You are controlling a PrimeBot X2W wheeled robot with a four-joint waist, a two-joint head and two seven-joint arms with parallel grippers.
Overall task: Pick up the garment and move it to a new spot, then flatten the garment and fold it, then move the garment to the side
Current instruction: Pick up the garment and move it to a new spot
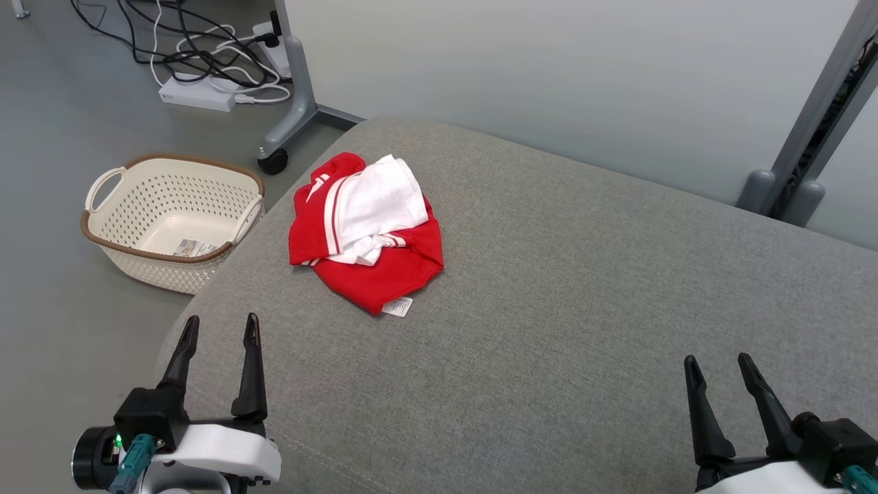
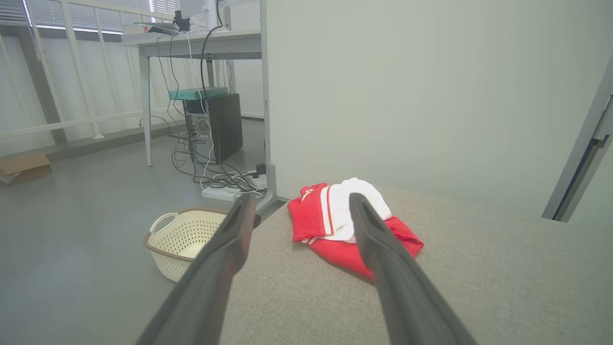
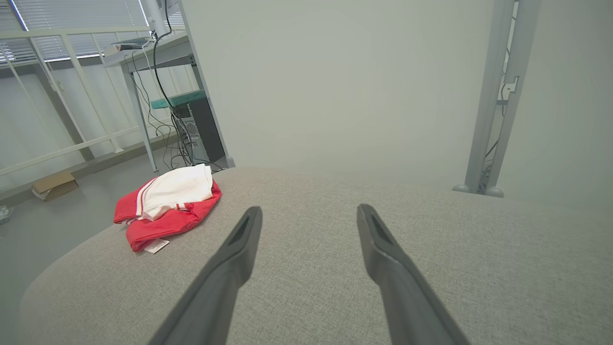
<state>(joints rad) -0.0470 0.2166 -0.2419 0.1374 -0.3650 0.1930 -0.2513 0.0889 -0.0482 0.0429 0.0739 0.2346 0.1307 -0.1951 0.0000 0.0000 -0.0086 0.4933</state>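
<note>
STAGE: none of the steps appeared started | GARMENT: red-and-white garment [image 1: 367, 233] lay bunched on grey cushioned surface [image 1: 583, 309], ahead of left hand [image 1: 219, 331], far ahead-left of right hand [image 1: 717, 369] | HANDS: both spread wide, empty | REMAINING: pick, relocate, flatten, fold, set aside | NOTE: garment type unclear

Garment [image 1: 370, 240]: soft red and white cloth, matt, w/ small paper-like tag [image 1: 398, 307]. Cushion [image 1: 549, 329]: grey woven fabric, rough, matt. Basket [image 1: 171, 219]: cream perforated plastic, slight sheen. Floor [image 1: 55, 137]: smooth, semi-gloss.
</note>
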